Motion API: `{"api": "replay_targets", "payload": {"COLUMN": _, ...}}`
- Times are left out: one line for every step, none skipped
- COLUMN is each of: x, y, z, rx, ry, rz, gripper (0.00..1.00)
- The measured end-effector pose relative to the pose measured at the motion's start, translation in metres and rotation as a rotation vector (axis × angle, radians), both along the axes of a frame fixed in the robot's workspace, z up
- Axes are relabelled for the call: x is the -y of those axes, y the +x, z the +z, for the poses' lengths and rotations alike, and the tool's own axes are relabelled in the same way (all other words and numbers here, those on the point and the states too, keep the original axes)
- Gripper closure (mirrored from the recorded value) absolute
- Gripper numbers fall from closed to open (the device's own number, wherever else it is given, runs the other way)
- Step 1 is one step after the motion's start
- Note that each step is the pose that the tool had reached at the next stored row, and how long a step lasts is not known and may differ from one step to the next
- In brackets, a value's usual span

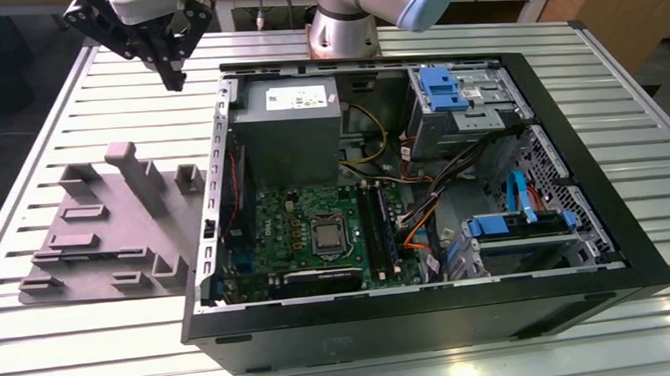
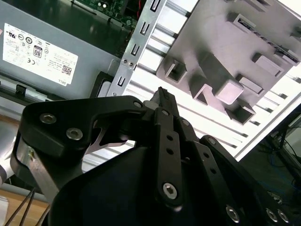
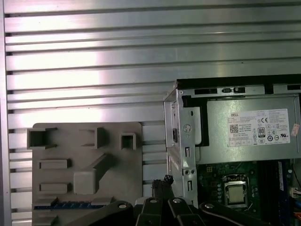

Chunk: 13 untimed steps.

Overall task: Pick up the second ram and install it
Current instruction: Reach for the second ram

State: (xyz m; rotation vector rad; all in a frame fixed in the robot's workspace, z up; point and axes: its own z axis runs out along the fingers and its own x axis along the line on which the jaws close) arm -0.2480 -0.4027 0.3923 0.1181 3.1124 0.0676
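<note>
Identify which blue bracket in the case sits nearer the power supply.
The blue bracket at the exterior view's top, level with the power supply; the other bracket sits lower right.

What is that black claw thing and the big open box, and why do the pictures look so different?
It's a robot arm working at a metal table. One picture comes from a camera standing off to the side. The other two come from little cameras riding on the arm's wrist, so they peek past the black gripper. Its fingers are closed together and hold nothing. The big box is an open computer case with its green circuit board showing. Beside it lies a grey plastic holder. In the first wrist view a thin bluish strip sits in that holder; that is probably the memory stick the robot should fetch. The gripper hangs above the table, near the case's corner.
</note>
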Motion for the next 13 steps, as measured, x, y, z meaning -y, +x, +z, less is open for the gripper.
{"api": "replay_targets", "payload": {"x": 0.0003, "y": -0.0007, "z": 0.0, "rx": 0.0, "ry": 0.0, "rz": 0.0, "gripper": 0.89}}
{"api": "replay_targets", "payload": {"x": 0.0006, "y": -0.0015, "z": -0.0001, "rx": 0.0, "ry": 0.0, "rz": 0.0, "gripper": 0.89}}
{"api": "replay_targets", "payload": {"x": 0.0008, "y": -0.0023, "z": -0.0001, "rx": 0.0001, "ry": 0.0001, "rz": 0.0, "gripper": 0.89}}
{"api": "replay_targets", "payload": {"x": 0.0011, "y": -0.0031, "z": -0.0002, "rx": 0.0, "ry": 0.0, "rz": 0.0, "gripper": 0.89}}
{"api": "replay_targets", "payload": {"x": 0.0014, "y": -0.0038, "z": -0.0002, "rx": 0.0, "ry": 0.0, "rz": 0.0, "gripper": 0.89}}
{"api": "replay_targets", "payload": {"x": 0.0018, "y": -0.0046, "z": -0.0003, "rx": 0.0001, "ry": 0.0001, "rz": 0.0, "gripper": 0.89}}
{"api": "replay_targets", "payload": {"x": 0.0021, "y": -0.0054, "z": -0.0003, "rx": 0.0, "ry": 0.0001, "rz": 0.0, "gripper": 0.89}}
{"api": "replay_targets", "payload": {"x": 0.0024, "y": -0.0062, "z": -0.0003, "rx": 0.0001, "ry": 0.0001, "rz": 0.0, "gripper": 0.89}}
{"api": "replay_targets", "payload": {"x": 0.0028, "y": -0.007, "z": -0.0004, "rx": 0.0001, "ry": 0.0001, "rz": 0.0, "gripper": 0.89}}
{"api": "replay_targets", "payload": {"x": 0.0032, "y": -0.0078, "z": -0.0004, "rx": 0.0, "ry": 0.0, "rz": 0.0, "gripper": 0.89}}
{"api": "replay_targets", "payload": {"x": 0.0036, "y": -0.0085, "z": -0.0005, "rx": 0.0, "ry": 0.0, "rz": 0.0, "gripper": 0.89}}
{"api": "replay_targets", "payload": {"x": 0.004, "y": -0.0094, "z": -0.0006, "rx": 0.0001, "ry": 0.0, "rz": 0.0, "gripper": 0.89}}
{"api": "replay_targets", "payload": {"x": 0.0043, "y": -0.0102, "z": -0.0006, "rx": 0.0, "ry": 0.0, "rz": 0.0, "gripper": 0.89}}
